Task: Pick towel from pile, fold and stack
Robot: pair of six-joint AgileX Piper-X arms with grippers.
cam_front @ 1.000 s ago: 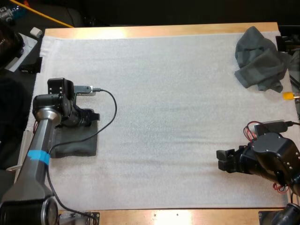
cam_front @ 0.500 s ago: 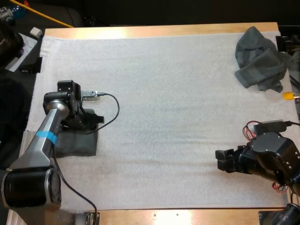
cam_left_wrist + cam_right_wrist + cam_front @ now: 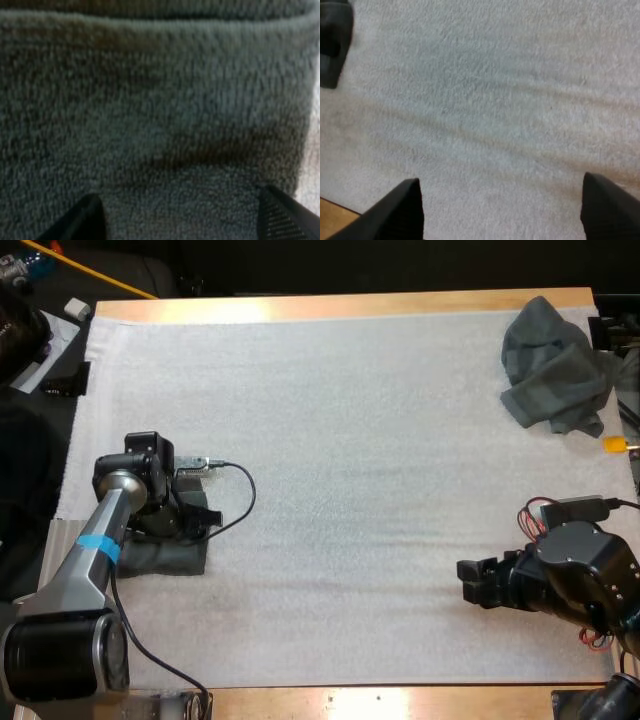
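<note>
Right gripper (image 3: pixel 472 582) over bare white mat (image 3: pixel 350 440), near front right; fingers (image 3: pixel 405 210) spread apart, nothing between them. Left gripper (image 3: pixel 200 518) at left side of mat, close over folded towel (image 3: pixel 170 552); its fingertips (image 3: pixel 82 220) wide apart, cloth not pinched. Crumpled towel (image 3: pixel 555 365) heaped at far right corner of mat, well apart from both grippers.

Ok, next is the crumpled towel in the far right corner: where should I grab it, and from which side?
Take the crumpled towel by its bunched hump on the far side, from above with the open right gripper, the nearer one. The cloth stands up in folds there, likely easy to pinch; its near edge lies flatter.
</note>
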